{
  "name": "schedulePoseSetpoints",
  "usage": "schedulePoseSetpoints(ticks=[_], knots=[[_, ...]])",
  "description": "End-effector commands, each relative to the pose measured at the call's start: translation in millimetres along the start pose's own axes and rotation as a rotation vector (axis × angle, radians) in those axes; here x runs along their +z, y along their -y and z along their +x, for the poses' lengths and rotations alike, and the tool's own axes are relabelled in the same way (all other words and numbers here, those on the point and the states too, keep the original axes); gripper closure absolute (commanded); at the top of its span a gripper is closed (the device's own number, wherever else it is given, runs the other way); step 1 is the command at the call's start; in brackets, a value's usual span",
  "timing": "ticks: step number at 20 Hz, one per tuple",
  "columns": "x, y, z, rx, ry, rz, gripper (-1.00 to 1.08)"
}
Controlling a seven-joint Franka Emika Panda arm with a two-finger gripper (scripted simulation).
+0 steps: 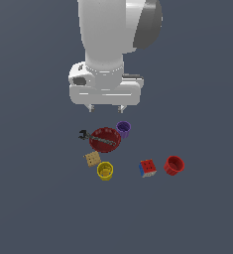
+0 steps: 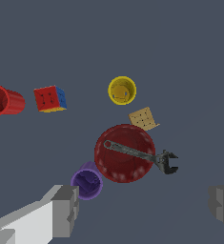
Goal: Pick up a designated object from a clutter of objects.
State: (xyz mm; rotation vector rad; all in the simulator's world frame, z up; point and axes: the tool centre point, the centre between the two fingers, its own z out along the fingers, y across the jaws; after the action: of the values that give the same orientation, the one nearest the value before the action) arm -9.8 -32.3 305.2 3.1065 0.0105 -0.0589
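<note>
The small yellow cup [image 1: 105, 171] stands upright on the grey floor, next to the tan block [image 1: 92, 158]. In the wrist view the yellow cup [image 2: 122, 90] shows its open mouth. My gripper [image 1: 106, 107] hangs open and empty high above the clutter, roughly over the red plate [image 1: 106, 140] and the purple cup [image 1: 123, 129]. In the wrist view its two fingers [image 2: 66, 209] stand wide apart, with the purple cup [image 2: 87, 181] and the red plate [image 2: 125, 153] between them. The yellow cup lies apart from the gripper, beyond the plate.
A black wrench [image 1: 94, 138] lies across the red plate, its head past the rim [image 2: 167, 162]. The multicoloured puzzle cube [image 1: 147, 168] and the red cup [image 1: 173, 165], standing upright, sit at the exterior view's right. The tan block [image 2: 144, 118] lies between plate and yellow cup.
</note>
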Motion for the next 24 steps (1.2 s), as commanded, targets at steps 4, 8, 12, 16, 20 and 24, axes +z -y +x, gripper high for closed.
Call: schedulePoseSetpoints(ticks=[4,8,12,16,20,24], knots=[[-1.0,-2.7,-0.6,0.003,0.000,0.000,-0.92],[-5.6,-13.1,-3.8,0.013,0.001,-0.002,-0.92],[-9.3,-17.9,-7.1,0.014,0.002,-0.003,-0.92],[-7.6,-16.9,-5.4,0.016,0.001,-0.002,-0.92],[-0.5,-16.6,2.0,0.029,0.000,0.000,-0.92],[12.4,-16.0,14.6,0.053,-0.003,0.003,-0.92]])
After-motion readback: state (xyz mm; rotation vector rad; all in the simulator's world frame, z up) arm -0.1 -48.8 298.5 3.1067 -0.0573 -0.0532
